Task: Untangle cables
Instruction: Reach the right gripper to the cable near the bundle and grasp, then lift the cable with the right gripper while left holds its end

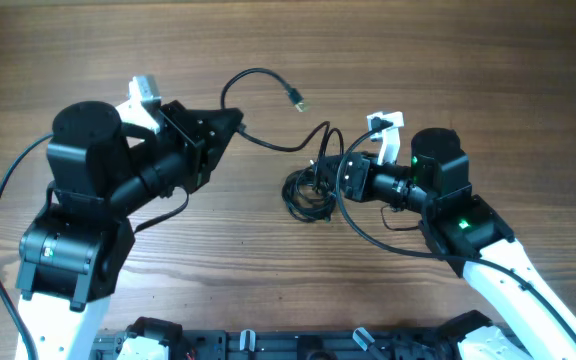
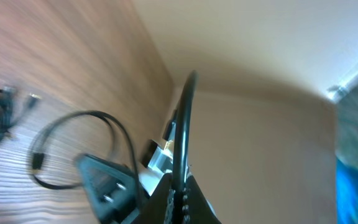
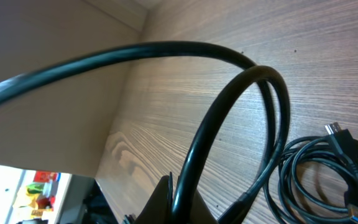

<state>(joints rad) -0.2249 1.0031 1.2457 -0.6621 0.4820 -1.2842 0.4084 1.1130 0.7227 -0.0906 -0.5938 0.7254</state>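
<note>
Overhead, thin black cords (image 1: pixel 306 192) sit bunched on the wooden table (image 1: pixel 448 60), at four o'clock from the black left gripper (image 1: pixel 234 122), which pinches one strand. The black right gripper (image 1: pixel 334 176), at the knot's three o'clock, clamps another; only the wrist views show each pinch close up.

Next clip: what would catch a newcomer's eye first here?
At centre of the wooden table, a small bunch of black cables lies coiled, the right gripper shut on a loop rising from it. To its left, the left gripper is shut on a cord whose free end arcs to a loose plug.
</note>
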